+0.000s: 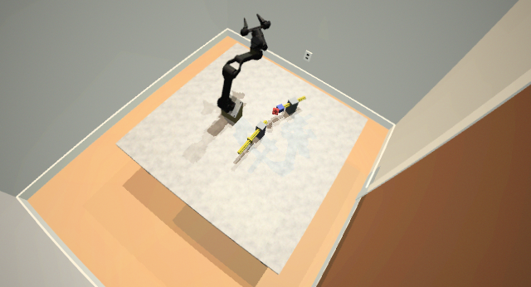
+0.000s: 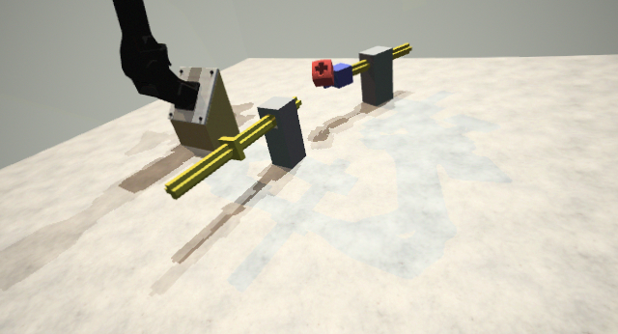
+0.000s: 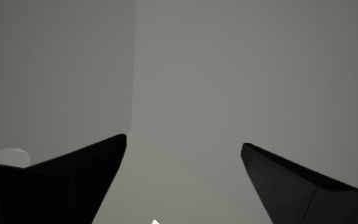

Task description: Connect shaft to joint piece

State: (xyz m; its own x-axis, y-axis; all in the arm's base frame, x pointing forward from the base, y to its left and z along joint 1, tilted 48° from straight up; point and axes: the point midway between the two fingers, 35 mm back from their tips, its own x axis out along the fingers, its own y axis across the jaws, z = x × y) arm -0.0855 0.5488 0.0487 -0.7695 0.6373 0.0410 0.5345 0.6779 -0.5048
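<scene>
A red joint piece (image 1: 275,111) (image 2: 323,73) with a cross-shaped opening is hinged to a blue piece (image 1: 280,108) (image 2: 343,75) on the fixed yellow shaft (image 1: 302,99) (image 2: 402,50). In the exterior view the opening faces the camera. That shaft passes through a grey block (image 1: 293,106) (image 2: 378,78). The second yellow shaft (image 1: 243,148) (image 2: 198,172), with a square collar (image 2: 233,148), passes through the nearer grey block (image 1: 260,130) (image 2: 286,136). Its short far end is apart from the red piece. My gripper (image 1: 250,17) (image 3: 185,144) is open and empty, high above the table, far from both shafts.
The arm stands on a wedge-shaped base (image 1: 233,116) (image 2: 221,114) beside the blocks, to their left in the top and exterior views. The pale table top (image 1: 232,204) (image 2: 435,295) carries both blocks. Grey walls stand behind it. The wrist view shows mostly walls.
</scene>
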